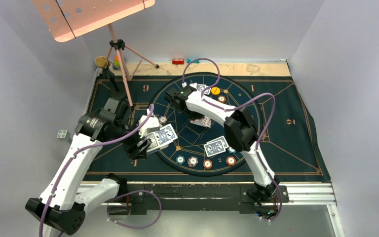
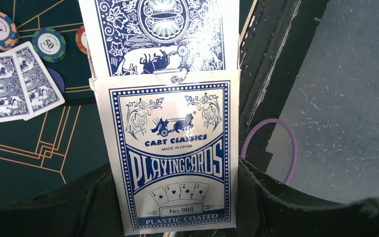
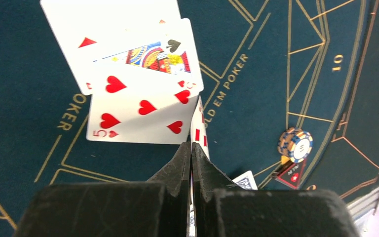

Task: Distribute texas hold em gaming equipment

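Top view: the left gripper [image 1: 148, 143], left of the middle of the mat [image 1: 286, 148], clamps a box [image 1: 154, 139] of cards. The right gripper [image 1: 201, 122] is at mid-mat, pinching one card [image 1: 203, 122]. Four chips [image 1: 208, 164] line the circle's arc toward the near edge, and two face-down cards [image 1: 216, 145] lie just beyond them. One yellow disc [image 1: 215, 91] lies toward the far edge.

Left wrist: the fingers [image 2: 271, 197] press both sides of the box, and a blue-backed deck [image 2: 163, 34] pokes from its open top. The two face-down cards overlap on the mat, with four chips near them – one half hidden.

Right wrist: the jaws are shut on the card, seen edge-on with red pips. Three face-up cards [image 3: 138, 113] overlap on the mat – a five of hearts among them. One chip stack [image 3: 295, 144] stands just beside one red marker [image 3: 291, 175].
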`<state>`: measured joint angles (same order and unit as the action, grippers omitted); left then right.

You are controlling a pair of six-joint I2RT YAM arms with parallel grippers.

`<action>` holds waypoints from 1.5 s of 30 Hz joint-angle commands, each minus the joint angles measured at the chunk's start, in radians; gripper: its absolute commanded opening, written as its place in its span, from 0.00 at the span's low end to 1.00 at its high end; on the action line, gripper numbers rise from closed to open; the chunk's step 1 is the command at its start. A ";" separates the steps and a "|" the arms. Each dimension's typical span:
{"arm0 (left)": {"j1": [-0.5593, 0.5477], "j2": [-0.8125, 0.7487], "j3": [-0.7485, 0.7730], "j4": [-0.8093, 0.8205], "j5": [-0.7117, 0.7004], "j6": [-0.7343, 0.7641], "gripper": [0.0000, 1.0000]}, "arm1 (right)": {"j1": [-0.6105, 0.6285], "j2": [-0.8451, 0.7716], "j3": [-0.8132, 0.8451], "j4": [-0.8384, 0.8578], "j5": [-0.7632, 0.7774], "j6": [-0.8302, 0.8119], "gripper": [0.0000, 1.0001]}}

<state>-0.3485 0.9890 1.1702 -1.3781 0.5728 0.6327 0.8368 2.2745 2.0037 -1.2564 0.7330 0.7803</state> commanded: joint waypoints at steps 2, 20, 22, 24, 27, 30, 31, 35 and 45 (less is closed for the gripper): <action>-0.003 -0.010 0.023 -0.001 0.033 0.019 0.00 | 0.006 -0.020 0.026 0.075 -0.067 -0.025 0.00; -0.003 -0.012 0.023 0.002 0.033 0.017 0.00 | 0.008 -0.007 0.096 0.036 -0.075 0.033 0.00; -0.003 -0.011 0.021 0.002 0.030 0.018 0.00 | 0.009 -0.091 0.070 0.045 -0.064 0.037 0.00; -0.003 -0.012 0.019 0.002 0.027 0.019 0.00 | 0.007 -0.203 -0.003 0.114 -0.084 0.012 0.00; -0.003 -0.012 0.019 0.002 0.026 0.021 0.00 | 0.006 -0.337 -0.090 0.202 -0.155 -0.013 0.00; -0.003 -0.010 0.017 0.002 0.027 0.021 0.00 | -0.005 -0.463 -0.265 0.389 -0.338 -0.035 0.00; -0.003 -0.010 0.017 0.004 0.028 0.021 0.00 | -0.016 -0.507 -0.349 0.486 -0.403 -0.036 0.00; -0.003 -0.009 0.017 0.004 0.026 0.022 0.00 | -0.104 -0.629 -0.649 0.818 -0.639 0.001 0.00; -0.003 -0.018 0.013 0.004 0.026 0.021 0.00 | -0.198 -0.638 -0.895 1.246 -0.912 0.036 0.00</action>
<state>-0.3485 0.9890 1.1702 -1.3781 0.5724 0.6327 0.6464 1.6638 1.1259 -0.2829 -0.0235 0.7895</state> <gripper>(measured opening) 0.695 0.007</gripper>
